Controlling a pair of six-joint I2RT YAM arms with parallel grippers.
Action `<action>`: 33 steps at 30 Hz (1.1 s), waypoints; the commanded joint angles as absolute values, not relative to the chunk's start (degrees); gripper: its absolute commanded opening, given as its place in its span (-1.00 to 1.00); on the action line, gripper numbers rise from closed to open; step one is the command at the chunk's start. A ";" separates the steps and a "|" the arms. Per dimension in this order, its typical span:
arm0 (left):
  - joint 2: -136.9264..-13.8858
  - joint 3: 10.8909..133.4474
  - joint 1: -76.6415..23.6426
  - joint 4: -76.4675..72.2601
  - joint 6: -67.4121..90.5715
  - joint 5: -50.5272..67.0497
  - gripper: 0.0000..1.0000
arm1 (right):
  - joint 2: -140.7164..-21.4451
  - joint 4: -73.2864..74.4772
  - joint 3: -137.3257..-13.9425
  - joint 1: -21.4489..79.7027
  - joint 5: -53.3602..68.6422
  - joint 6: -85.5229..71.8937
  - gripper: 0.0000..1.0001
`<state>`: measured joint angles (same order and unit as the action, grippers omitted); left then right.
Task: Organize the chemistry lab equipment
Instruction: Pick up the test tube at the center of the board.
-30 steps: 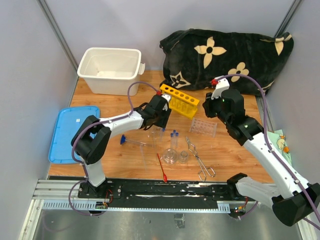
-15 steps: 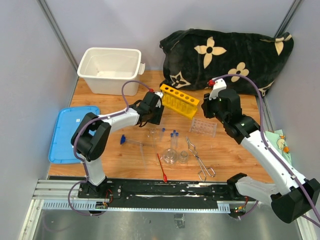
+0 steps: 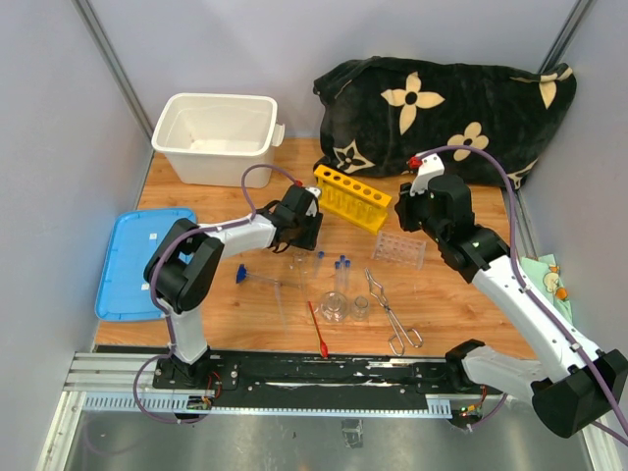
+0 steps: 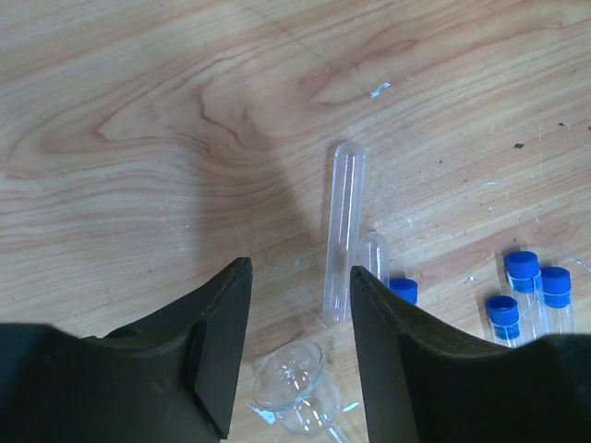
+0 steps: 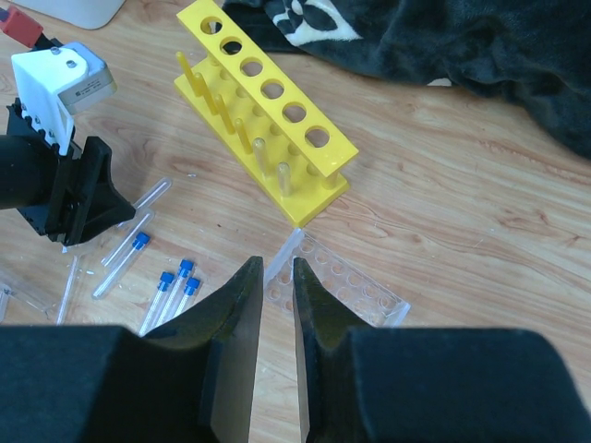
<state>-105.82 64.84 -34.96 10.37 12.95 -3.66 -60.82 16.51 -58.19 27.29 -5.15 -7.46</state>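
Shifted leftward, the left gripper (image 4: 298, 272) hangs with jaws apart; right gripper (image 5: 276, 268) jaws barely apart; yellow rack (image 5: 261, 78) empty.

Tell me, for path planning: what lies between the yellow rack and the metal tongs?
The clear plastic rack, flat on the wood; the top view shows it between the yellow rack and the metal tongs.

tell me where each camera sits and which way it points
top external: fixed above and behind the bases, looking down at the table; left arm and right arm show.
left wrist: on the left arm, looking down at a clear tube; left gripper at bottom.
right wrist: on the right arm, looking down at the yellow rack; right gripper at bottom.
shared: top external and right wrist both show the yellow rack.
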 commanded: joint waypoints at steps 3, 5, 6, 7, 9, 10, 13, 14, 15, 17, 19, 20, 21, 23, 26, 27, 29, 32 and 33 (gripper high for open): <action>-106.95 63.89 -34.98 9.53 14.43 -1.85 0.01 | -61.10 14.87 -57.13 27.83 -5.23 -7.78 -0.59; -107.11 63.89 -34.98 9.86 14.67 -1.93 0.01 | -61.11 14.85 -57.05 27.77 -5.19 -7.94 -0.59; -107.32 63.93 -34.98 10.22 14.74 -2.04 -0.03 | -61.10 14.84 -56.97 27.77 -5.19 -8.04 -0.59; -107.52 63.94 -34.98 10.63 14.83 -2.17 -0.04 | -61.10 14.85 -56.97 27.77 -5.19 -8.08 -0.59; -107.72 63.57 -34.98 11.06 15.00 -2.24 -0.08 | -61.09 14.76 -56.95 27.77 -5.19 -8.17 -0.59; -107.63 63.16 -34.99 11.07 15.17 -2.11 -0.11 | -61.11 14.74 -56.88 27.76 -5.19 -8.25 -0.59; -107.07 61.63 -34.98 10.41 15.74 -1.90 -0.20 | -61.22 14.63 -56.87 27.77 -5.02 -8.56 -0.59; -106.79 61.09 -35.00 10.11 15.93 -1.76 -0.20 | -61.31 14.52 -56.84 27.77 -4.82 -8.65 -0.59; -106.52 60.55 -35.03 9.78 16.11 -1.64 -0.23 | -61.36 14.47 -56.86 27.77 -4.69 -8.76 -0.59; -105.91 59.42 -35.00 9.23 16.46 -1.16 -0.27 | -61.48 14.50 -56.94 27.77 -4.53 -9.07 -0.59; -105.01 58.36 -35.05 8.68 16.79 -0.53 -0.33 | -61.51 14.40 -57.00 27.77 -4.32 -9.32 -0.60; -104.42 57.83 -35.07 8.62 16.97 -0.31 -0.35 | -61.57 14.35 -56.95 27.77 -4.11 -9.50 -0.60; -103.80 57.24 -35.07 8.47 17.09 0.05 -0.40 | -61.57 14.39 -57.03 27.80 -3.87 -9.64 -0.60; -102.19 55.96 -35.11 8.26 17.34 0.55 -0.45 | -61.63 14.59 -57.17 27.77 -3.47 -10.03 -0.60; -99.50 53.68 -35.20 7.92 17.41 1.22 -0.62 | -61.92 15.19 -57.64 27.80 -2.43 -10.81 -0.60; -98.55 52.89 -35.24 7.65 17.40 1.51 -0.64 | -62.11 15.44 -57.97 27.78 -1.86 -11.05 -0.60; -96.60 51.39 -35.52 6.89 17.48 0.92 -0.70 | -62.87 16.44 -58.86 27.77 -0.67 -11.60 -0.60; -94.59 49.96 -35.92 6.10 17.57 0.38 -0.81 | -63.28 16.93 -59.45 27.77 0.53 -12.19 -0.60; -93.87 49.81 -36.09 6.20 17.70 0.22 -0.89 | -63.28 16.87 -59.43 27.77 0.60 -12.48 -0.60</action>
<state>-96.86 51.16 -35.38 6.07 17.21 -0.01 -62.96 15.92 -57.47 27.31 -1.58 -10.61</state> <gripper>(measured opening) 0.193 0.201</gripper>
